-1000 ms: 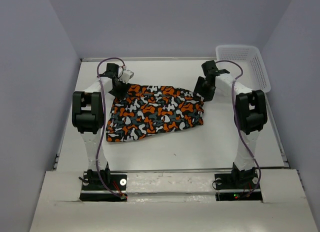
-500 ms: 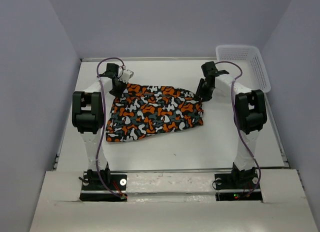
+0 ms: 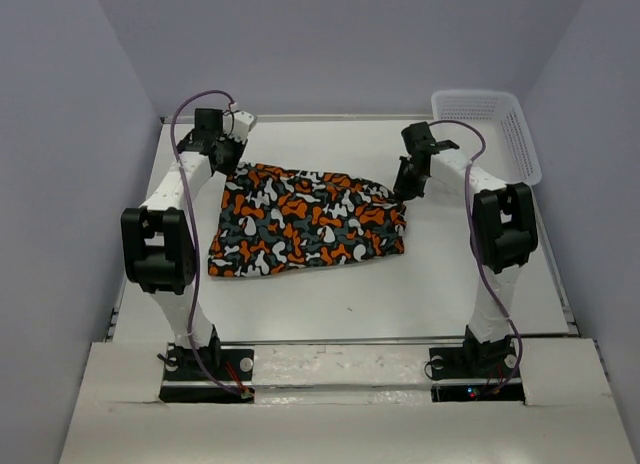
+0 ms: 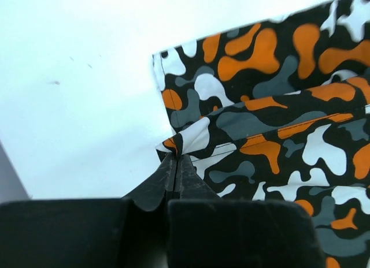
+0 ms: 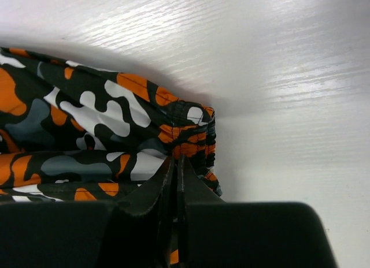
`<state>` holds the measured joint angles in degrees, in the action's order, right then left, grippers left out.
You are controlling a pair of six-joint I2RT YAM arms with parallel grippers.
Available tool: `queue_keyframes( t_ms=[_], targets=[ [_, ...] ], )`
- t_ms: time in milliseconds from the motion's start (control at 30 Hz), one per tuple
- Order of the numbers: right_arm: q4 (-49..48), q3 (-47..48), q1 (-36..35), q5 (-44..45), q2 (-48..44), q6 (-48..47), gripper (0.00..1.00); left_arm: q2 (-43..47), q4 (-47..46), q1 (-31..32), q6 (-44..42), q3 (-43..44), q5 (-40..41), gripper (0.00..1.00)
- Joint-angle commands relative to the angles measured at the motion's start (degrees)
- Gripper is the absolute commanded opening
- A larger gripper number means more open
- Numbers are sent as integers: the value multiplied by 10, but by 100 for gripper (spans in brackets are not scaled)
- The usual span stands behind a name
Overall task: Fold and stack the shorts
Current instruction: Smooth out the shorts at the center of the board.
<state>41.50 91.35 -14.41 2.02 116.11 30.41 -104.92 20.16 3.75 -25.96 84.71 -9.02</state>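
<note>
Orange-blotched shorts (image 3: 305,219) lie spread on the white table (image 3: 350,294) in the top view; the left wrist view shows the left gripper (image 4: 175,158) pinched shut on a corner fold, and the right wrist view shows the right gripper (image 5: 175,162) clamped on the gathered edge.

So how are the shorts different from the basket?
The shorts are orange, black, grey and white blotches; the basket is plain white mesh. The shorts lie spread mid-table; the basket sits at the far right corner. Shut jaws pinch the shorts' far corners; nothing touches the basket.
</note>
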Motion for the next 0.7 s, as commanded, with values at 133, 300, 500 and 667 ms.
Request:
queue_keyframes(
  t_ms=[133,300,500,667],
  targets=[
    [21,9,3,52,-45,-39,1,68,-66,-15,29,77,-6,0],
    [20,21,3,47,-31,-35,1,9,-132,-10,24,99,25,0],
    [5,35,19,34,-9,-17,1,-86,-187,-9,8,126,93,0],
    [4,73,25,37,24,-12,1,-141,-196,-9,20,137,124,0]
  ],
)
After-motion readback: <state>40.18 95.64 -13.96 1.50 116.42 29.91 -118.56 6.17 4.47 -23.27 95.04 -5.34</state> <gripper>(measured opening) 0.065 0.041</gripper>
